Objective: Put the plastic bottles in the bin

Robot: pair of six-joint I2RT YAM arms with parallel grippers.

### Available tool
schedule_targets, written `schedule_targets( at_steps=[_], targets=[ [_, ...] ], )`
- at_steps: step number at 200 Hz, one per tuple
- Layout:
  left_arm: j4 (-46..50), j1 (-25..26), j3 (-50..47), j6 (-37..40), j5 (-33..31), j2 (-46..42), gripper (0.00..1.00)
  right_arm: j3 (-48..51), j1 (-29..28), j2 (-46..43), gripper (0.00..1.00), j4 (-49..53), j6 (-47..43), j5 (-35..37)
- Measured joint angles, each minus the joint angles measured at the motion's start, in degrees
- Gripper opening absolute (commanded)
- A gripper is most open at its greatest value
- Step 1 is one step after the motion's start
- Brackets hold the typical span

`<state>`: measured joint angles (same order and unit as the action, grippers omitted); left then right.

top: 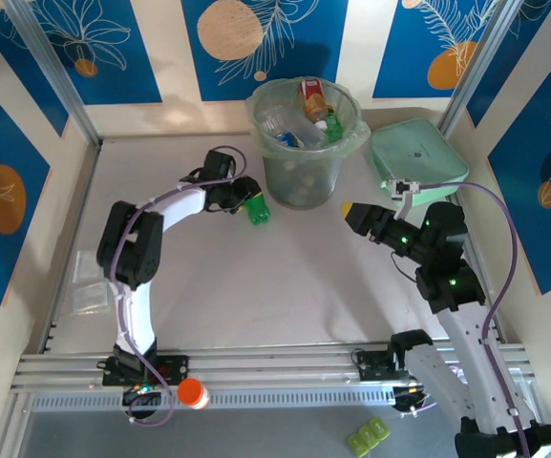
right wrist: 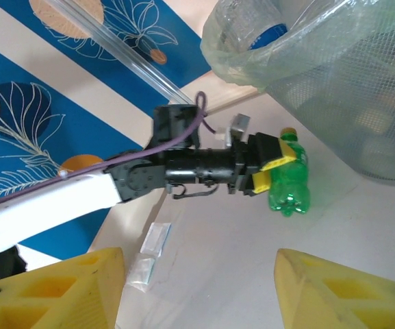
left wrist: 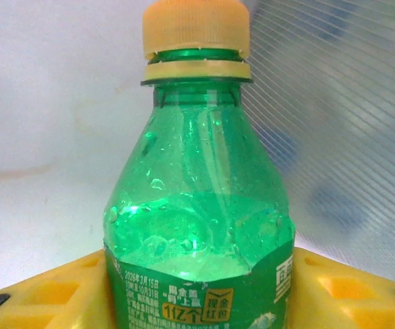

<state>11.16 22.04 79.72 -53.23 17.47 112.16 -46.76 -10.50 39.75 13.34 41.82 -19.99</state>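
Note:
A green plastic bottle with a pale orange cap stands between the yellow fingers of my left gripper, which is shut on its labelled body. From above, that gripper holds the bottle just left of the bin, a round translucent bucket lined with a clear bag. Several bottles lie inside it, among them a red-labelled one. My right gripper hangs to the right of the bin, open, with nothing between its fingers. Its camera sees the held bottle and the bin.
A flat mint-green box sits right of the bin. Small clear sachets lie at the table's left edge. An orange cap and a green object rest by the near rail. Blue-patterned walls enclose the table.

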Motion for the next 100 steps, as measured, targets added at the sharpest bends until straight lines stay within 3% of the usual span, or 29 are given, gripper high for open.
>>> schedule_targets(
  at_steps=[71,100],
  targets=[
    [-1.4,1.9,-16.6,11.8,-0.2,-36.3,0.55,-4.8,-8.8,3.4,0.60,1.2,-0.9,0.3],
    [-3.9,4.5,-20.9,17.6,5.2,-46.3,0.56,-7.8,-14.8,7.9,0.65,1.2,-1.7,0.4]
  ],
)
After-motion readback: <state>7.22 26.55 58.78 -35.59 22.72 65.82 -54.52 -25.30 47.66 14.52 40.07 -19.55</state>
